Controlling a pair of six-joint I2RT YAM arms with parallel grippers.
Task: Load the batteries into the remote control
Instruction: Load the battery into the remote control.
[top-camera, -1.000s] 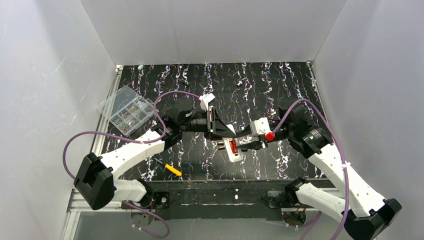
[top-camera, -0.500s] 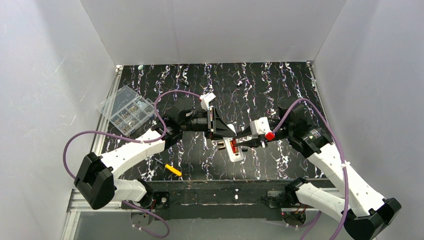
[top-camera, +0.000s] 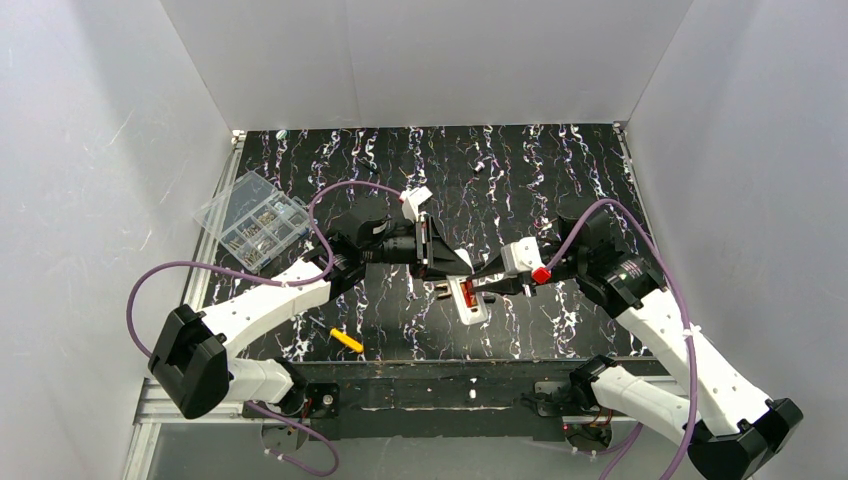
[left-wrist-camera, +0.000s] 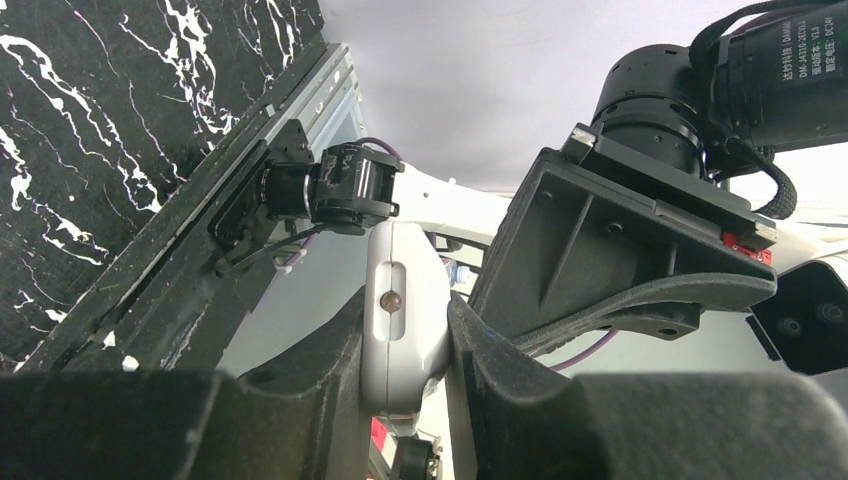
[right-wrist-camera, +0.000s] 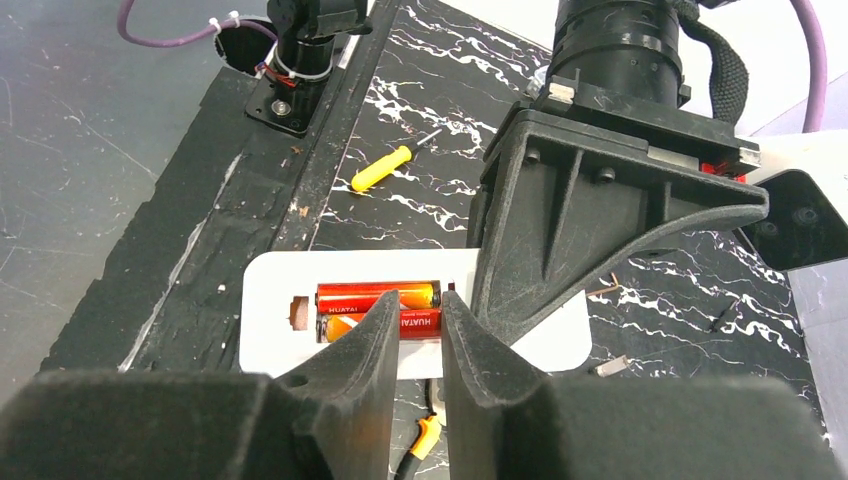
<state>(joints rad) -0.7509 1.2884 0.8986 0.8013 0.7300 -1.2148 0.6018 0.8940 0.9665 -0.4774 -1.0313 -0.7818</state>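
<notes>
subject: battery loading, condition at time of inspection.

my left tool (left-wrist-camera: 405, 350) is clamped on the remote control (left-wrist-camera: 400, 290). its two fingers press on opposite sides of the white body. i judge the purpose to be bracing: the handset is held with its back facing up so it cannot slide or twist under a push from the other side. i cannot tell whether its underside rests on the table (top-camera: 560, 180) or sits just above it.

the remote control is in the middle of the work area, between my two arms. in the right wrist view the battery recess is open and uncovered. both batteries (right-wrist-camera: 375, 295) lie in it side by side, lengthwise. the upper one appears level along its full length. the lower one is partly hidden behind my fingers (right-wrist-camera: 372, 335), so i cannot confirm that it is fully seated.

my right tool (right-wrist-camera: 420, 300) is narrow, with only a slim gap between the fingers. it is poised directly over the recess, across the lower battery. the gap is shorter than the battery is long, so i judge this to be a pressing or nudging posture rather than a grip. i cannot tell whether the tips are touching the battery.

assessment: loading is near its end. the risk is a battery springing up at one end if it is pressed off-centre.

other items: a yellow-handled screwdriver (right-wrist-camera: 385, 168) lies on the table near the front edge, well apart from the work. a clear box (top-camera: 255, 220) sits at the far left. neither is in use.
</notes>
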